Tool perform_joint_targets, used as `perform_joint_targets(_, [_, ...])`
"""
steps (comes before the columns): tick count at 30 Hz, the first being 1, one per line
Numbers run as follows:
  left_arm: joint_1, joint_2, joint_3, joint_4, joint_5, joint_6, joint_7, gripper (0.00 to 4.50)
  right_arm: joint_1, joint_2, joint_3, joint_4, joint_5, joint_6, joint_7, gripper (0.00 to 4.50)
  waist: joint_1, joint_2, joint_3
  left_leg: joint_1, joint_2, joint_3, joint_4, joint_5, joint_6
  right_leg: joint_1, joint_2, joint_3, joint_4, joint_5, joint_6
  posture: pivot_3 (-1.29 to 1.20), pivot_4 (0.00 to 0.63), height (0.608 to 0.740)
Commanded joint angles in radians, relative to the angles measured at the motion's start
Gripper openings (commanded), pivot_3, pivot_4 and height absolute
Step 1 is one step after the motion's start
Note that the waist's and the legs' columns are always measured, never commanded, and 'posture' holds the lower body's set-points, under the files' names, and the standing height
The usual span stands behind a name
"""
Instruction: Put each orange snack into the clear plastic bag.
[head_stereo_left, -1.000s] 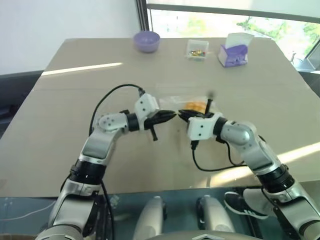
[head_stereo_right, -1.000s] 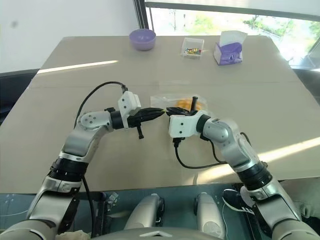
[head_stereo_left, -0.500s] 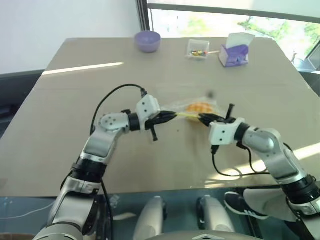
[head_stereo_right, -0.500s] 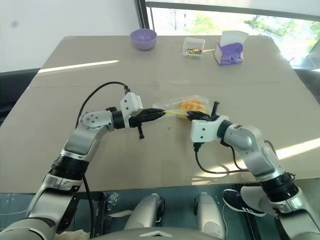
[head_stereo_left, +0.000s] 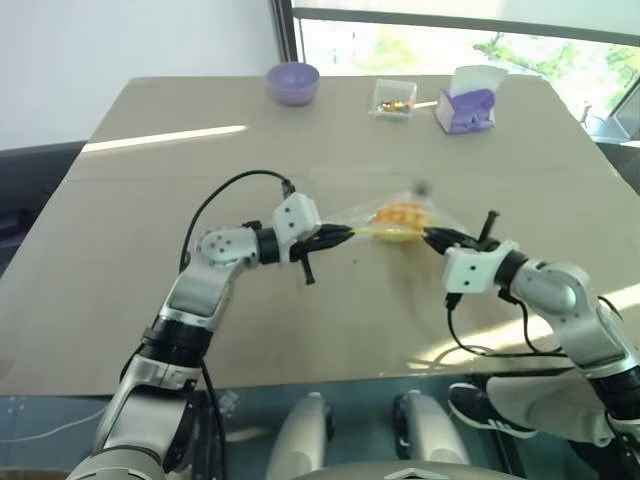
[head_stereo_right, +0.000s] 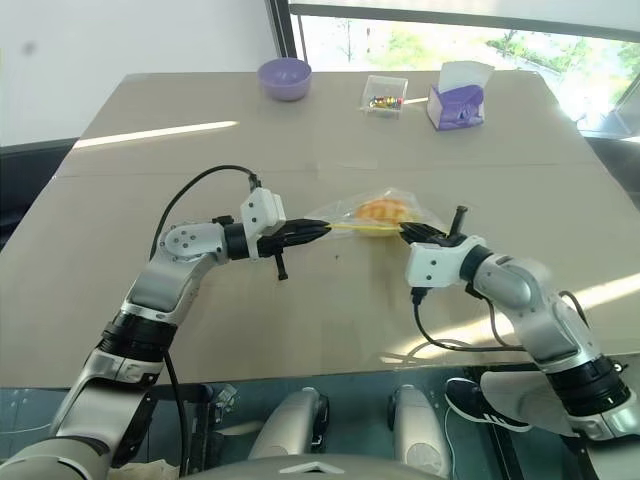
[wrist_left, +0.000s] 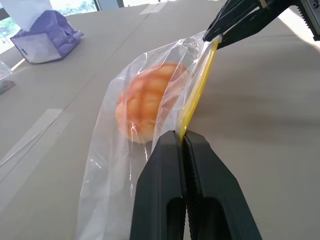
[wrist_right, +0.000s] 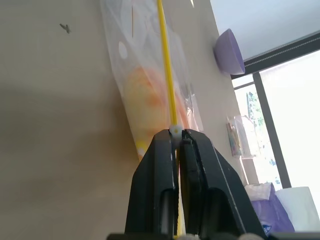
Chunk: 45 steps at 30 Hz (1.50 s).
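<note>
Orange snack (wrist_left: 145, 107) already inside the clear plastic bag (wrist_left: 120, 165), hanging mid-bench. Left gripper (head_stereo_left: 345, 232) and right gripper (head_stereo_left: 430, 236) both clamped, jaws closed on the yellow zip strip (wrist_left: 197, 95). Best bet: keep the strip taut and level, slide evenly, no yanking.

The clear plastic bag (head_stereo_left: 395, 215), stretched between the left gripper (head_stereo_left: 345, 232) and right gripper (head_stereo_left: 432, 236), bars passage across the table (head_stereo_left: 150, 260) centre. Far-edge obstacles: purple bowl (head_stereo_left: 293, 81), small clear box (head_stereo_left: 394, 98), tissue box (head_stereo_left: 467, 100) (apparently well apart). Wide bare tabletop lies on either side of the arms.
</note>
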Motion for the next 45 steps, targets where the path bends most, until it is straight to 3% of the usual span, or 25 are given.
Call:
perform_joint_targets(1, [0.008, 0.061, 0.086, 0.03, 0.013, -0.009, 0.024, 0.0, 0.021, -0.06, -0.121, 0.097, -0.019, 0.035, -0.036, 0.04, 0.0, 0.0, 0.0, 0.0, 0.0, 0.0, 0.0, 0.0, 0.0, 0.0, 0.0, 0.0, 0.0, 0.0, 0.0, 0.0, 0.15, 0.74])
perform_joint_targets(29, [0.001, 0.06, 0.078, 0.024, 0.005, -0.01, 0.043, 0.0, 0.067, -0.063, -0.125, 0.084, 0.059, 0.065, -0.004, 0.04, 0.0, 0.0, 0.0, 0.0, 0.0, 0.0, 0.0, 0.0, 0.0, 0.0, 0.0, 0.0, 0.0, 0.0, 0.0, 0.0, 0.15, 0.74])
perform_joint_targets(30, [0.001, 0.057, 0.075, 0.019, 0.004, -0.008, 0.045, 0.0, 0.07, -0.058, -0.124, 0.074, 0.064, 0.067, -0.004, 0.81, 0.0, 0.0, 0.0, 0.0, 0.0, 0.0, 0.0, 0.0, 0.0, 0.0, 0.0, 0.0, 0.0, 0.0, 0.0, 0.0, 0.15, 0.74])
perform_joint_targets(33, [0.004, 0.048, 0.073, 0.008, 0.005, 0.001, 0.05, 0.0, 0.086, -0.032, -0.135, 0.027, 0.109, 0.089, 0.02, 2.1, 0.0, 0.0, 0.0, 0.0, 0.0, 0.0, 0.0, 0.0, 0.0, 0.0, 0.0, 0.0, 0.0, 0.0, 0.0, 0.0, 0.15, 0.74])
perform_joint_targets(42, [0.009, 0.037, 0.075, 0.006, 0.01, 0.002, 0.047, 0.0, 0.139, 0.013, -0.168, -0.152, 0.308, 0.233, 0.145, 2.1, 0.001, 0.0, 0.0, 0.0, 0.0, 0.0, 0.0, 0.0, 0.0, 0.0, 0.0, 0.0, 0.0, 0.0, 0.0, 0.0, 0.15, 0.74])
perform_joint_targets(45, [0.01, 0.037, 0.073, 0.008, 0.014, -0.006, 0.045, 0.0, 0.121, 0.039, -0.16, -0.16, 0.318, 0.262, 0.132, 3.0, 0.001, 0.0, 0.0, 0.0, 0.0, 0.0, 0.0, 0.0, 0.0, 0.0, 0.0, 0.0, 0.0, 0.0, 0.0, 0.0, 0.15, 0.74])
